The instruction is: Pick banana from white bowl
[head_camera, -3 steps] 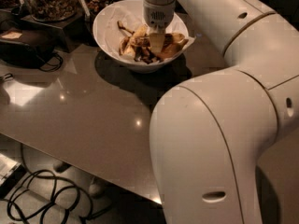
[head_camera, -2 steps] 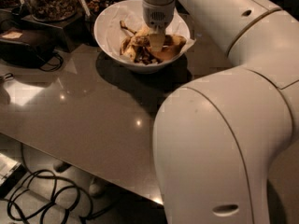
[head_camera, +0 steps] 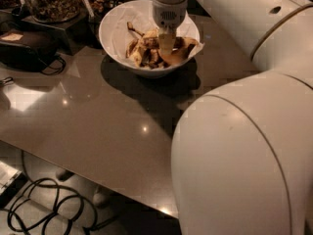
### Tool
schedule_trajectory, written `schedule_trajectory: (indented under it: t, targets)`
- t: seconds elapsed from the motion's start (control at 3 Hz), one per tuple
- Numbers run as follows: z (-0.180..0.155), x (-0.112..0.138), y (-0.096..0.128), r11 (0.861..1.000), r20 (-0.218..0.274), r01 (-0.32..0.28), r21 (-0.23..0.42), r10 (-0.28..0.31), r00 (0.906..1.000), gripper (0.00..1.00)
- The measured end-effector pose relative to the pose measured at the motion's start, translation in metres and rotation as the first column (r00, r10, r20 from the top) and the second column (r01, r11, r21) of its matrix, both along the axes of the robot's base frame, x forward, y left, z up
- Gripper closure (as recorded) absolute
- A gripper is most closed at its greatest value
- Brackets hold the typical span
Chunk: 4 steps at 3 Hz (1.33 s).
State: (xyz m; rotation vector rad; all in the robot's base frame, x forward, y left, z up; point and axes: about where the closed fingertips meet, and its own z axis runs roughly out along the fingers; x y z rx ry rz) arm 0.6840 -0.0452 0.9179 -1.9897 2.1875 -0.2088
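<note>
Hanging Low Amid the Fruit

Filling the right side with a bulky white arm [head_camera: 234, 170]; leaning over the glossy table [head_camera: 98, 116]; holding the gripper [head_camera: 166, 45] inside the white bowl [head_camera: 115, 33], right at the banana [head_camera: 180, 54] lying there; grip state: cannot tell.

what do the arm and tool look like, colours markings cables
The arm is glossy white: fat rounded shells with thin dark seams and one small dark hole on the upper link. No cables show on it. Its wrist is a white cylinder with a dotted grille patch. The tool below, down in the white bowl, looks pale tan.
</note>
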Motion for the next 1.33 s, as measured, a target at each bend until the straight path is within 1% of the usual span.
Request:
schedule_trajectory:
  t: [0.33,0.67,1.0,1.33]
  targets:
    - [0.018,-0.026,-0.001,0.999,0.055,0.008,0.046,-0.01,0.9985,1.0]
    - [0.018,-0.027,-0.001,0.999,0.055,0.007,0.045,-0.009,0.9984,1.0]
    - [0.023,-0.021,-0.001,1.0,0.08,0.004,0.026,-0.006,0.9968,1.0]
    - [0.039,-0.043,0.009,0.998,0.097,-0.044,0.044,0.039,0.9945,1.0]
